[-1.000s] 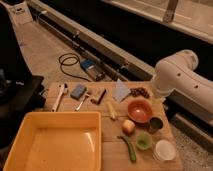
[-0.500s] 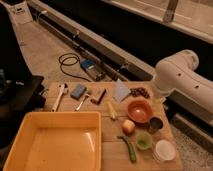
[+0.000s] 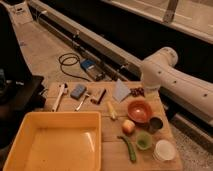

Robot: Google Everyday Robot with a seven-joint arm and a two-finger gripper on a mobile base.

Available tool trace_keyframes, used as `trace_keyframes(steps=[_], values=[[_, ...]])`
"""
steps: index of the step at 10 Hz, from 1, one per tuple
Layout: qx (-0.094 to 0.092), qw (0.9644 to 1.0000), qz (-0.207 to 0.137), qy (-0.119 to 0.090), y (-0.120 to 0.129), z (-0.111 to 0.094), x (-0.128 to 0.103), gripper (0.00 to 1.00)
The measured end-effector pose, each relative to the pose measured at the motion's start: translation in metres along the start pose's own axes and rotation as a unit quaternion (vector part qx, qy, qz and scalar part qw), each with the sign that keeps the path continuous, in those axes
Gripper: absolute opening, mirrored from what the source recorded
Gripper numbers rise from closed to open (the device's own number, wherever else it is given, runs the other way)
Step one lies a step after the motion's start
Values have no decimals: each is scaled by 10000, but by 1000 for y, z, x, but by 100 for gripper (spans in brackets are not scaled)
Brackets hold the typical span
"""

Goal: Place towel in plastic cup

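Observation:
The towel (image 3: 121, 91), a thin pale grey-blue square, lies flat near the back edge of the wooden table (image 3: 110, 160). The plastic cup (image 3: 144, 140), small and light green, stands near the front right, in front of the orange bowl (image 3: 139, 111). My white arm comes in from the right and bends down. Its gripper (image 3: 149, 94) hangs just right of the towel, above the back rim of the orange bowl and well behind the plastic cup. Nothing shows in its hold.
A big yellow tub (image 3: 55, 140) fills the front left. A blue sponge block (image 3: 78, 91), a white brush (image 3: 60, 95) and small tools lie at the back left. A dark metal cup (image 3: 156, 123), white bowl (image 3: 164, 150), round fruit (image 3: 128, 126) and green pod (image 3: 129, 148) crowd the cup.

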Motion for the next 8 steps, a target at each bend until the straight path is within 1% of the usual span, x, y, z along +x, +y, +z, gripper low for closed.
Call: trace_keyframes(steps=[1, 2, 3, 4, 5, 6, 7, 8], values=[[-10, 9998, -130, -116, -15, 15, -18, 65], [20, 9993, -256, -287, -30, 31, -34, 65], [33, 9984, -312, -464, -39, 43, -45, 65], [27, 9968, -350, -724, -47, 56, -61, 65], [10, 9950, -376, -929, -51, 66, -75, 65], [-50, 9919, -394, -1204, -54, 83, -90, 65], [-90, 9904, -390, -1322, -54, 92, -96, 65], [-96, 9902, -388, -1340, -54, 93, -97, 65]])
